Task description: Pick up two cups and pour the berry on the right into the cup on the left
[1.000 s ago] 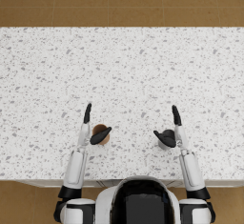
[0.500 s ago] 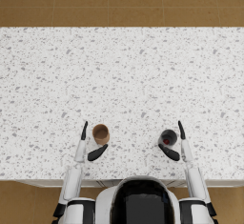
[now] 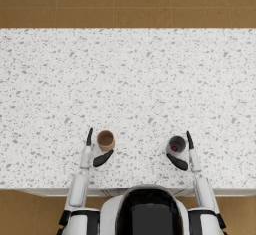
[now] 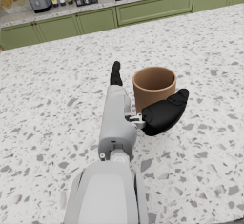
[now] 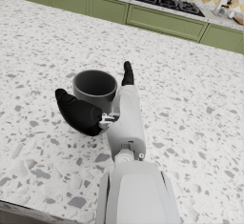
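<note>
A brown paper cup [image 3: 105, 140] stands upright near the table's front edge, on the left. My left hand [image 3: 88, 151] is open beside it, fingers straight along its left side and thumb [image 3: 102, 158] just in front of it. In the left wrist view the thumb [image 4: 164, 113] lies close against the brown cup [image 4: 154, 87]. On the right, a dark grey cup [image 3: 176, 144] holds a red berry [image 3: 174, 149]. My right hand [image 3: 192, 154] is open around it in the same way. In the right wrist view the dark cup [image 5: 94, 87] hides its berry.
The speckled white countertop [image 3: 128, 79] stretches far beyond both cups. Its front edge [image 3: 128, 188] runs just behind my wrists. Green kitchen cabinets [image 4: 143, 13] and a stove [image 5: 167, 1] stand far off, past the table.
Both hands have drawn back toward the table's front edge and now flank the cups with thumbs in front of them. The cups have stayed in place.
</note>
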{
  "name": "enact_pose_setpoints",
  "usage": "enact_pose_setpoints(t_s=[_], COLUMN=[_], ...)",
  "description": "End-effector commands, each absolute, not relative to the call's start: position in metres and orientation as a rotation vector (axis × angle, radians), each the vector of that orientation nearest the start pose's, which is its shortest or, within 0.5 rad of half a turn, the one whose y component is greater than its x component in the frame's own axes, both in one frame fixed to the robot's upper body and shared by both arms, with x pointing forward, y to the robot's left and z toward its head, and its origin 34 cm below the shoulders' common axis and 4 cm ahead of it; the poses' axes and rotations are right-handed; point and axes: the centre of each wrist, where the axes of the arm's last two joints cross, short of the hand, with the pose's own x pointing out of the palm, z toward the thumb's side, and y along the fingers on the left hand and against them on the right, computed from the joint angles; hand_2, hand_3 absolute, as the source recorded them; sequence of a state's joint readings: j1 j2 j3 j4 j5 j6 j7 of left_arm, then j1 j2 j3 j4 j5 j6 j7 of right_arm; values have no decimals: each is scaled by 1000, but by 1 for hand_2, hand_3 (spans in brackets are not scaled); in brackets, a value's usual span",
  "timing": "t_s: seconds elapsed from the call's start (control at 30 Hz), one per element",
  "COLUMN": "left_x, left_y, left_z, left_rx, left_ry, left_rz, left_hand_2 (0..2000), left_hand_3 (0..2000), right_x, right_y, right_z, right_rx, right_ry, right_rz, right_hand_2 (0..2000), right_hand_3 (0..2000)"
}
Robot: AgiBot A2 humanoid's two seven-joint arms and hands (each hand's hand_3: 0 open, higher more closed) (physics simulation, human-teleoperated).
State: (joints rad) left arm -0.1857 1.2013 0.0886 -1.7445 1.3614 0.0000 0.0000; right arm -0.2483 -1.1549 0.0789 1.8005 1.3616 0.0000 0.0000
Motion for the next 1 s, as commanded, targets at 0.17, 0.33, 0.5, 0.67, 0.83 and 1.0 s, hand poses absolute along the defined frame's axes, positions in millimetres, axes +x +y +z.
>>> enact_pose_setpoints(t_s=[0.17,0.33,0.5,0.67,0.83,1.0], left_x=[189,196,201,206,209,209], left_y=[224,216,216,211,210,209], left_z=[91,91,85,79,73,77], left_rx=[39,30,6,-19,-42,-39], left_ry=[144,121,126,129,138,119], left_rz=[-1722,-1733,-1718,-1722,-1713,-1753], left_hand_2=[0,0,0,0,0,2000], left_hand_3=[0,0,0,0,0,980], right_x=[175,178,182,186,189,190], right_y=[-226,-223,-224,-224,-218,-214], right_z=[87,84,77,78,74,78], right_rx=[-38,-24,1,3,21,20], right_ry=[194,188,197,182,179,157], right_rz=[1754,1749,1733,1718,1727,1775], right_hand_2=[0,0,0,0,0,2000], right_hand_3=[0,0,0,0,0,653])
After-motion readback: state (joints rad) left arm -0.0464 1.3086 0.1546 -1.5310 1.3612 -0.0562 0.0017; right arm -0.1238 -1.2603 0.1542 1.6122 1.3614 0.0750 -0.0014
